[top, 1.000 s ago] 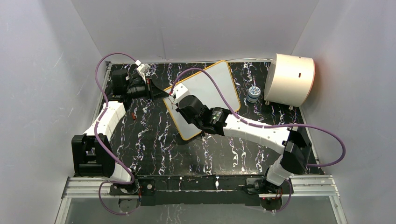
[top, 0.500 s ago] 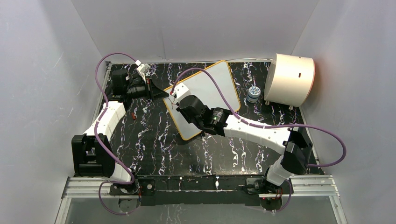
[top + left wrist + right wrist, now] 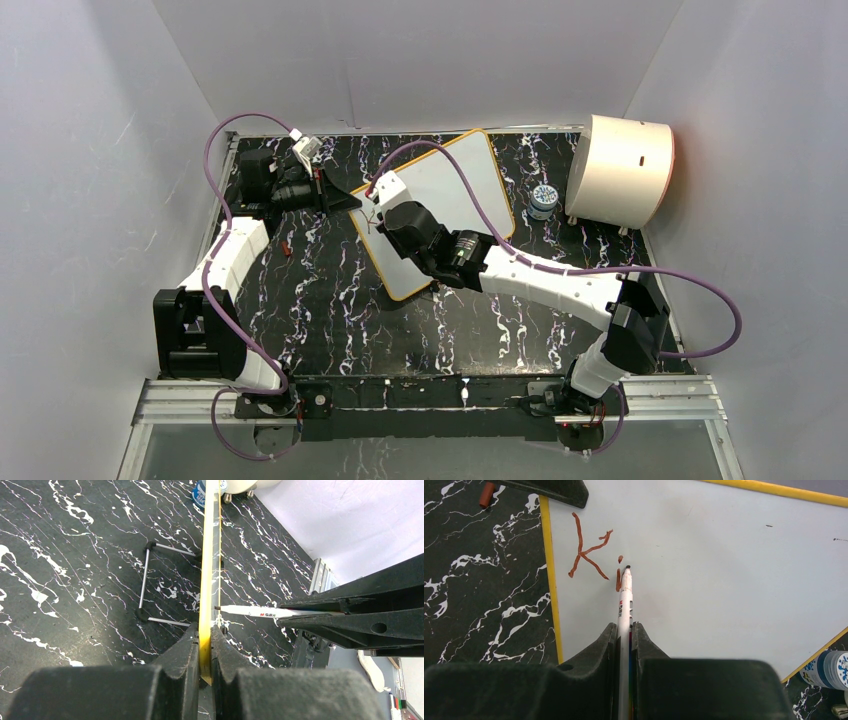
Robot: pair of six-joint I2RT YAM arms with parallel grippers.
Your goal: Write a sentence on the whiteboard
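The whiteboard with its yellow rim lies tilted over the black marbled mat. My left gripper is shut on the board's left edge, the rim clamped between its fingers. My right gripper is shut on a white marker, also seen in the left wrist view. The marker's tip rests on the board just right of the sentence, which reads as a dark red "K" and an "i" near the board's left edge. In the top view the lettering shows faintly just left of the right gripper.
A cream half-cylinder drum stands at the back right, with a small blue-and-white jar beside the board's right edge. A red marker cap lies on the mat left of the board. A thin wire stand sits behind the board.
The right gripper with the marker has shifted slightly toward the back of the board. The left gripper has kept its hold on the rim.
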